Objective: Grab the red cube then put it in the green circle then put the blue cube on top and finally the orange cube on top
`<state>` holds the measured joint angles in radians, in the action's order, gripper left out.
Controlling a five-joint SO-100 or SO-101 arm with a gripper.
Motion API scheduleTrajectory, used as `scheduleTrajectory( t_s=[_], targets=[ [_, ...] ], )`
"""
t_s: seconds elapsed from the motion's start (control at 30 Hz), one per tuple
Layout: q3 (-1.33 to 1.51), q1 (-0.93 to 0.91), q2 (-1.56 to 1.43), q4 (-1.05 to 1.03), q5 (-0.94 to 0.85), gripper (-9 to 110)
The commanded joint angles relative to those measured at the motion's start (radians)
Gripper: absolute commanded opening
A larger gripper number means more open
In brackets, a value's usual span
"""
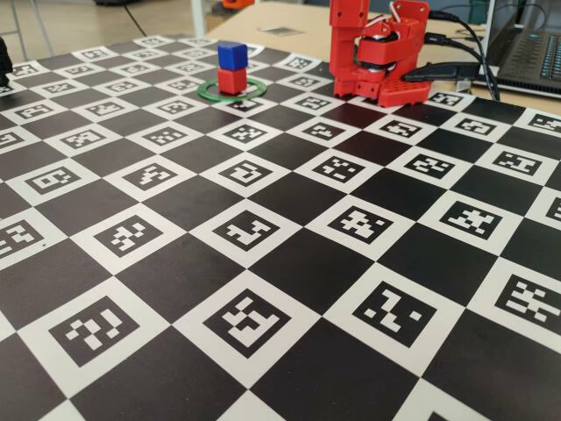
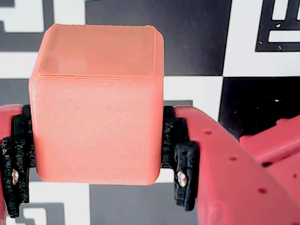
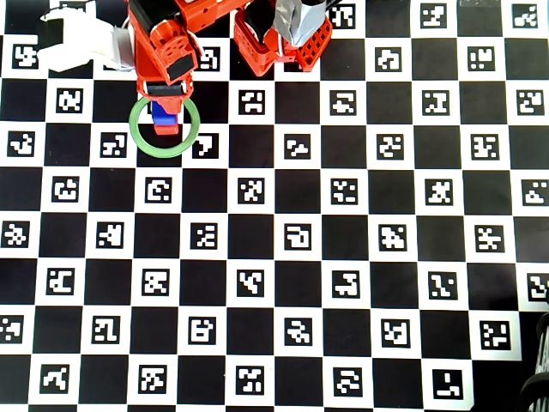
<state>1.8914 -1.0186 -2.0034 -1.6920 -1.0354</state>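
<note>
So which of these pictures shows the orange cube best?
The wrist view: the orange cube fills the picture, clamped between the gripper pads. The fixed view does not show it, only the blue cube on the red cube in the green circle. In the overhead view the arm hides it.

**Background: marker board on wooden desk**

Checkerboard mat [image 1: 263,289] of black squares and white squares with black coded markers, covering the whole work surface. Light wooden tabletop [image 1: 289,17] past its far edge. Laptop [image 1: 530,53] at far right, black cables [image 1: 469,39] beside it. Pale floor [image 1: 79,22] at upper left. Even, bright lighting.
</note>
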Motion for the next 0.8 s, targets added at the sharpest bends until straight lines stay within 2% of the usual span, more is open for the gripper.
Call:
scheduleTrajectory(
  t_s=[0.0, 0.3, 0.77],
  targets=[
    [0.017, -0.003, -0.071, 0.048, 0.003, 10],
    [0.080, -0.005, -0.069, 0.172, 0.012, 10],
    [0.117, -0.017, -0.058, 0.222, -0.005, 10]
  ],
)
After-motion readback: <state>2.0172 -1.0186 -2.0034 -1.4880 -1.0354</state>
